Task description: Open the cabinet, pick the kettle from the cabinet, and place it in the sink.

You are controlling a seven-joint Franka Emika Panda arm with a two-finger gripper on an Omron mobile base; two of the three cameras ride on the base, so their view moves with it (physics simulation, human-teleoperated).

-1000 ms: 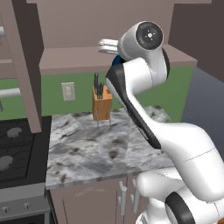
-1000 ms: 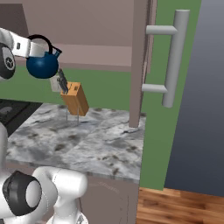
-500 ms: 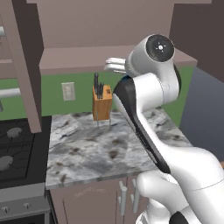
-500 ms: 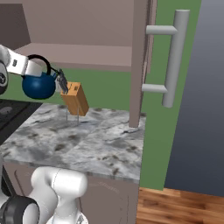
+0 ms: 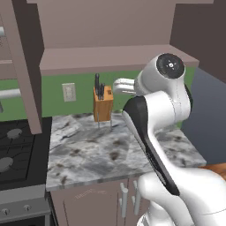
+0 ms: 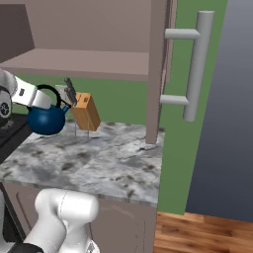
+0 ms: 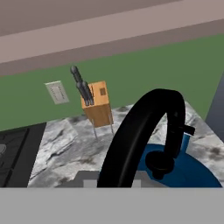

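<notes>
Cabinet (image 6: 99, 44): its open mauve-brown interior and bare shelf sit above and behind the claw; one door (image 6: 160, 74) stands open edge-on, well off to the claw's right in the right base view, with its long grey bar handle (image 6: 195, 64) beyond it
Counter (image 5: 110, 150): grey marbled top, spread below the claw and the load it carries; a lower cabinet front with short handles sits under its front edge
Stovetop (image 5: 17, 145): black with grey burners, down and to the claw's left in the left base view, flush against the counter's side
Arm (image 5: 161, 110): white, dark-jointed, rising in front of the left base camera and hiding the kettle from that side
Kettle (image 6: 47, 118): round glossy blue body hanging in the air above the counter, clear of the surface, directly under the claw; in the hand view its thin black arched handle (image 7: 144, 131) curves up right in front of the camera, with the black lid knob (image 7: 159, 164) below it
Knife block (image 6: 85, 111): orange wood with dark knife handles sticking up, standing on the counter just beyond the kettle, toward the green wall
Claw (image 6: 42, 99): clamped on the kettle's arched handle, carrying it; the fingertips themselves are hidden behind the handle
Wall outlet (image 7: 57, 92): pale plate on the green wall, past the knife block from the claw
</notes>
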